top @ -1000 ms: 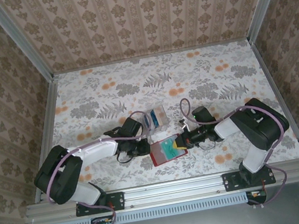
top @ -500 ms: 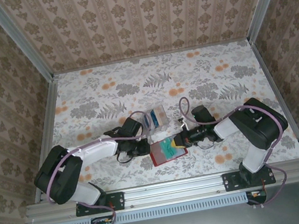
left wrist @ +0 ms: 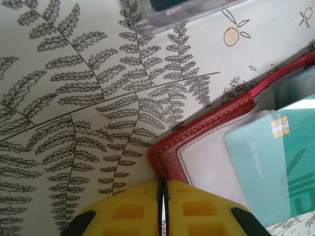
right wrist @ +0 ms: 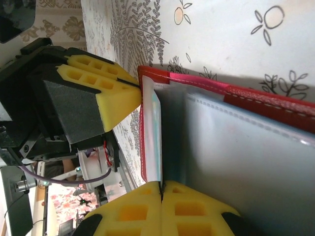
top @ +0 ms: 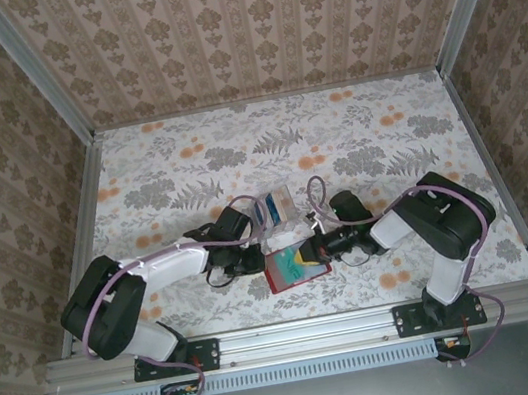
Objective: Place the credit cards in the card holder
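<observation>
The wallet [left wrist: 212,114] is pinched at one corner by the almost closed left gripper [left wrist: 161,184]. A teal card [left wrist: 268,169] over it is clamped by the shut right gripper [right wrist: 161,186].

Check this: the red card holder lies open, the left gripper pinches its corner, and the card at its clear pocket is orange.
Not orange: the card is teal, as the left wrist view shows. The card holder does lie open, with the left gripper pinching its corner.
</observation>
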